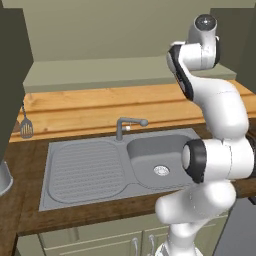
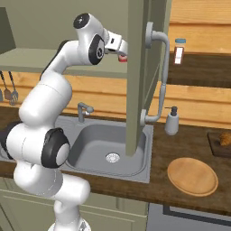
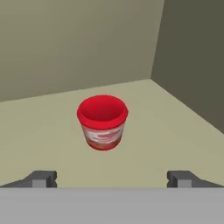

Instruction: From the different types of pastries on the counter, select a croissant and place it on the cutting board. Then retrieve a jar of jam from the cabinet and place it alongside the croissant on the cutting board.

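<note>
The jar of jam (image 3: pixel 103 122), small with a red top and a pale, red-streaked body, stands upright on the beige cabinet shelf (image 3: pixel 52 131). My gripper (image 3: pixel 111 178) is open and stands short of the jar, with its fingertips (image 3: pixel 41 178) wide apart and nothing between them. In the right base view the gripper (image 2: pixel 122 50) reaches into the upper cabinet, behind the edge of the open door (image 2: pixel 137 76). At the far right the golden-brown croissant (image 2: pixel 224 138) lies on the dark cutting board (image 2: pixel 216 148) on the counter (image 2: pixel 180 144).
The open cabinet door hangs over the sink (image 2: pixel 97 146), close to my arm. A cabinet side wall (image 3: pixel 192 61) rises just right of the jar. A round light-wood plate (image 2: pixel 192 176), a soap dispenser (image 2: pixel 171 122) and a blue-capped bottle (image 2: pixel 179 50) stand to the right.
</note>
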